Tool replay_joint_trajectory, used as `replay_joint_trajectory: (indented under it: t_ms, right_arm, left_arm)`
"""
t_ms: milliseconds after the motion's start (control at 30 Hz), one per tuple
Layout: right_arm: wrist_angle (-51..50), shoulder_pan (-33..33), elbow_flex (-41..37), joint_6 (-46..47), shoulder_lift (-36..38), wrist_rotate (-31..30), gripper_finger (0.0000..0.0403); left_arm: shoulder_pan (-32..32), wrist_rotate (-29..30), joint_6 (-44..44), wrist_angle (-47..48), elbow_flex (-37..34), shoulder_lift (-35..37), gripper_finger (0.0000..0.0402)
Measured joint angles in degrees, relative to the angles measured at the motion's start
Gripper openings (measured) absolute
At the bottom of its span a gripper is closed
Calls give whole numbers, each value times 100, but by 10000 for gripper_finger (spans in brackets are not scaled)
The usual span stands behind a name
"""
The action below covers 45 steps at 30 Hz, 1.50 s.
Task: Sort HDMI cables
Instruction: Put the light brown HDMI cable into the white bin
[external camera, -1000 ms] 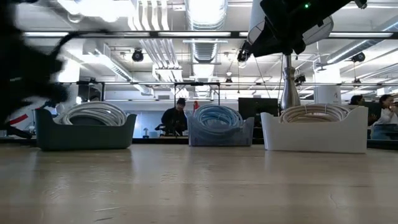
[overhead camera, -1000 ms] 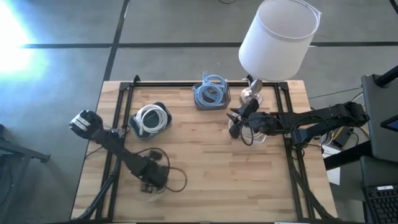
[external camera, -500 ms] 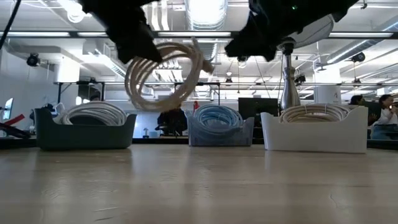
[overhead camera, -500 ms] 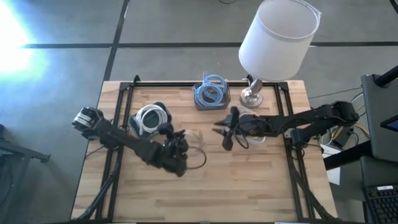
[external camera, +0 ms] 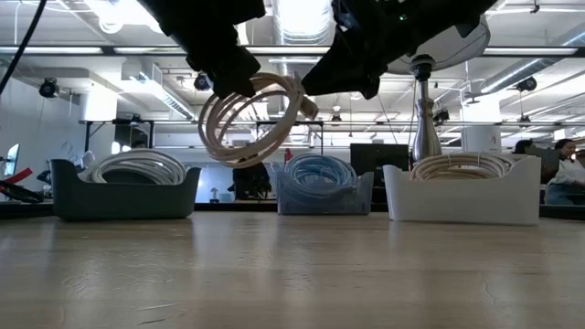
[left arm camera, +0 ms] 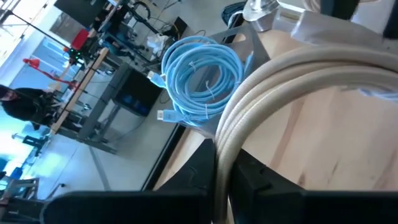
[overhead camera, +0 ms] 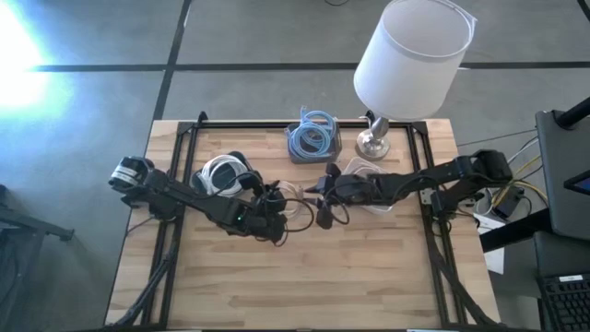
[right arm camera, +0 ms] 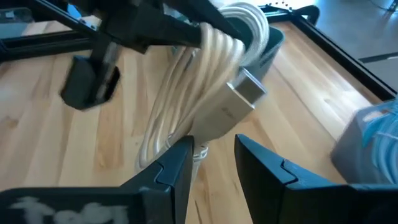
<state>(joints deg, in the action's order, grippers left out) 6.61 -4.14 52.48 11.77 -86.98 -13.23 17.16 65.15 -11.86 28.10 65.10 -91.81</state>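
Observation:
My left gripper (overhead camera: 269,218) is shut on a beige cable coil (external camera: 256,119) in the air over the middle of the table. The coil also shows in the high view (overhead camera: 291,203). My right gripper (right arm camera: 214,165) is open and faces it from the table's right. Its fingers stand on either side of the coil's rim below the plug (right arm camera: 247,90). A dark bin (external camera: 123,190) holds white coils, a clear bin (external camera: 322,187) holds light blue coils (left arm camera: 200,81), and a white bin (external camera: 462,190) holds beige coils. My left gripper pinches several turns of the coil's rim (left arm camera: 222,163) between its two fingers, coming at it from the left. The coil hangs on edge below the fingers, tilted and clear of the table. My right gripper: I cannot tell whether its fingers touch the coil.
A lamp with a white shade (overhead camera: 412,55) and a metal base (overhead camera: 373,140) stands at the far right, next to the white bin. The three bins stand in a row along the far side. Black frame rails (overhead camera: 171,231) run along the table's left and right sides.
My left gripper has carried the beige coil from the near left of the table up and toward the middle, and the coil now hangs clear. My right gripper has moved from beside the white bin toward the table's left, up to the coil.

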Motion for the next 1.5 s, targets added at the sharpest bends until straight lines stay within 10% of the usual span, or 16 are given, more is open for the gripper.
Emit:
replay_joint_trajectory:
  t_ms: [1500]
  right_arm:
    - [-569,17,237,135,-52,145,86]
  left_arm:
    - [-7,51,279,-1167,-291,0,26]
